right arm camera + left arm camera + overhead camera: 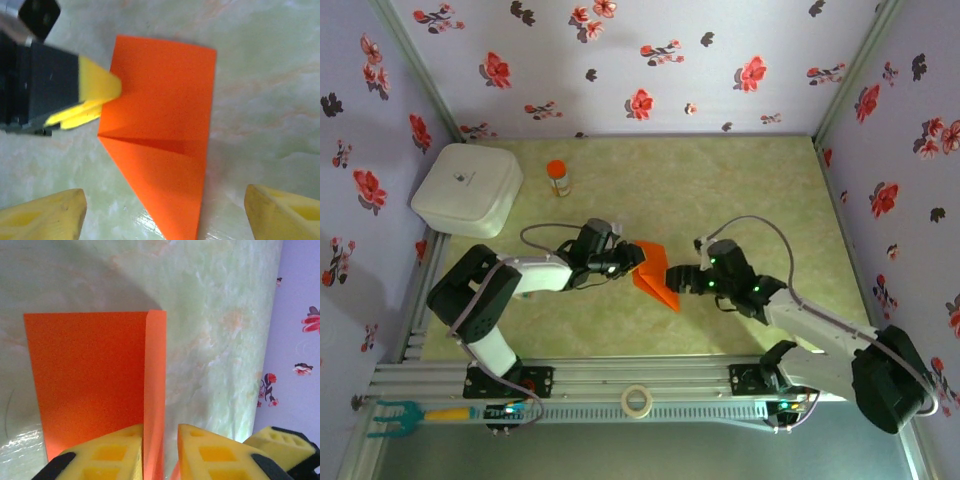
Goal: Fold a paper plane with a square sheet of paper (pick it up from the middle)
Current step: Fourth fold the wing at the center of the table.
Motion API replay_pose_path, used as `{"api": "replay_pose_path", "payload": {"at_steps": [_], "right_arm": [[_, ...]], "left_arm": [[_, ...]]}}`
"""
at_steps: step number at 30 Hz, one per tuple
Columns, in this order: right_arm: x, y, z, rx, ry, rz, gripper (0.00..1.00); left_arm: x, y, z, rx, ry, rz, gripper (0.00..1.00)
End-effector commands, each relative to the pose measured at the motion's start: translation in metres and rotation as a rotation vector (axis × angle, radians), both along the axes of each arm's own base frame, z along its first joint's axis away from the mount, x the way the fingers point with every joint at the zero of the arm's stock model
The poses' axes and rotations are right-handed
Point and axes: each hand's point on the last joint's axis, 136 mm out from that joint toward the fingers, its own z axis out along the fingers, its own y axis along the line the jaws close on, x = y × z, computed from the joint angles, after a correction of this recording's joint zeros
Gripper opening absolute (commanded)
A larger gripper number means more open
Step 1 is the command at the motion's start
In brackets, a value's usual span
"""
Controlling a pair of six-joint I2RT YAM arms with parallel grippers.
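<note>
Tapering to point, creased orange paper [165,100]; left gripper [160,429] barely parted astride its edge; right gripper [162,200] spread wide.

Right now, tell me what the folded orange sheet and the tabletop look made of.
Folded orange sheet: thin matte paper, going by its sharp creases. Tabletop: likely glossy vinyl or laminate, green-marbled, with visible sheen.
</note>
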Motion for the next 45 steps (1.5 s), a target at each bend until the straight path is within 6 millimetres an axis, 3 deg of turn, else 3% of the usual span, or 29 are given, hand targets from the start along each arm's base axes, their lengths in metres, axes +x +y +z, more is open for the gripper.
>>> {"api": "replay_pose_path", "payload": {"at_steps": [1, 10, 13, 25, 45], "right_arm": [[-0.003, 0.0, -0.007, -0.151, -0.137, 0.027, 0.77], [-0.031, 0.02, -0.023, -0.342, -0.404, 0.247, 0.49], [-0.034, 0.027, -0.028, -0.404, -0.468, 0.293, 0.44], [-0.017, 0.023, -0.05, -0.617, -0.531, 0.262, 0.43], [-0.012, 0.022, -0.06, -0.631, -0.53, 0.237, 0.27]], "left_arm": [[0.003, -0.005, 0.007, -0.032, -0.029, -0.036, 0.23], [0.003, -0.001, 0.008, -0.036, -0.031, -0.03, 0.23], [0.004, -0.003, 0.008, -0.038, -0.028, -0.034, 0.21], [0.006, -0.004, 0.007, -0.043, -0.021, -0.028, 0.16], [0.007, -0.005, 0.008, -0.049, -0.021, -0.022, 0.19]]}}
